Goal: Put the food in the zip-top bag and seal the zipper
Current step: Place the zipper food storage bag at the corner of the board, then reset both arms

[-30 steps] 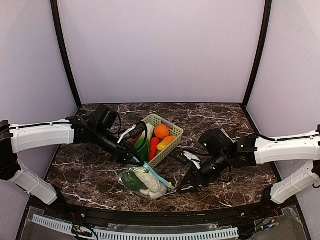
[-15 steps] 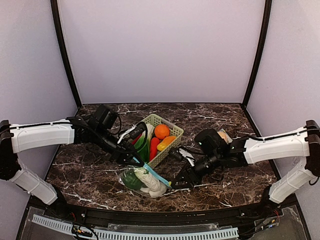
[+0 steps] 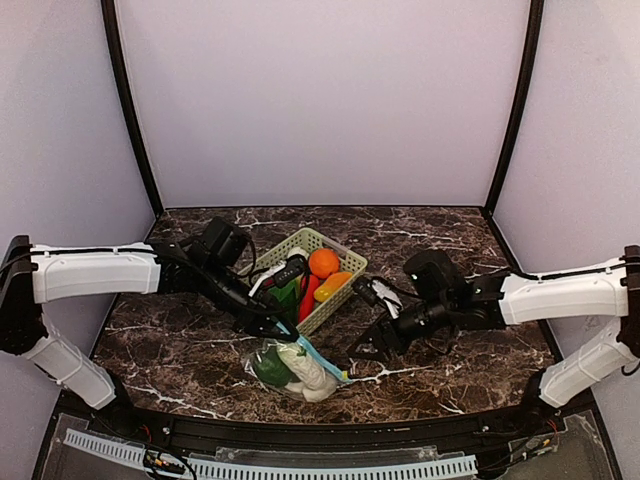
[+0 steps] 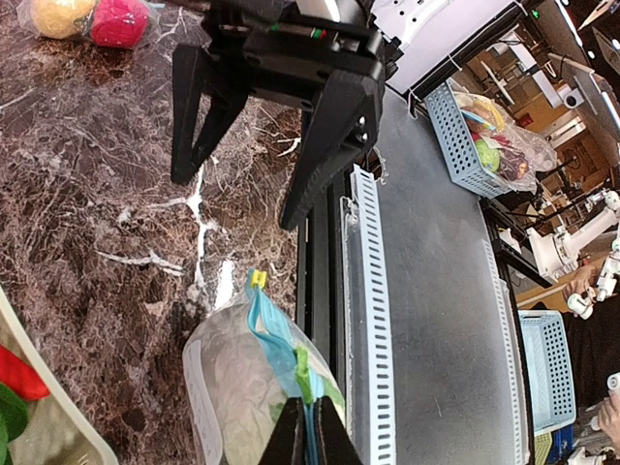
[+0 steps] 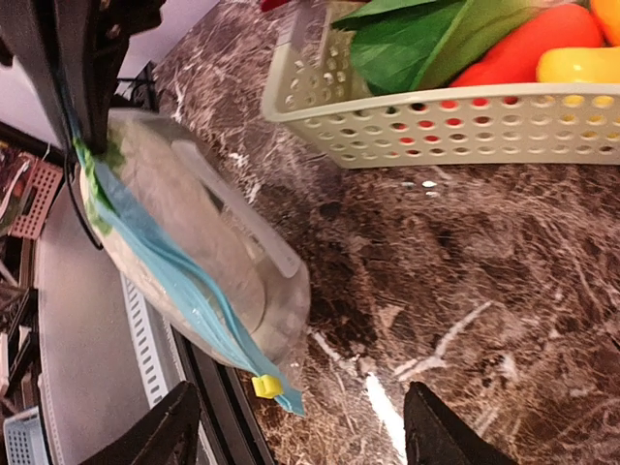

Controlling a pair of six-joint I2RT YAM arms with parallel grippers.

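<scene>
The zip-top bag (image 3: 290, 365) lies near the table's front edge, with leafy greens (image 3: 266, 366) and a white radish (image 3: 305, 372) inside. The left gripper (image 4: 308, 441) pinches the bag's blue zipper strip (image 4: 266, 329). The right gripper (image 4: 237, 199) gapes wide near the yellow slider (image 5: 266, 386). Farther back, the orange (image 3: 323, 263) and red chilli (image 3: 309, 295) lie unbagged in the lattice basket (image 3: 340, 300). Sealing looks unfinished.

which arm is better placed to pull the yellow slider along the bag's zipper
Right. The right claw is open and faces the yellow slider at the free end of the bag; the left claw is shut on the other end of the zipper, anchoring it.
</scene>
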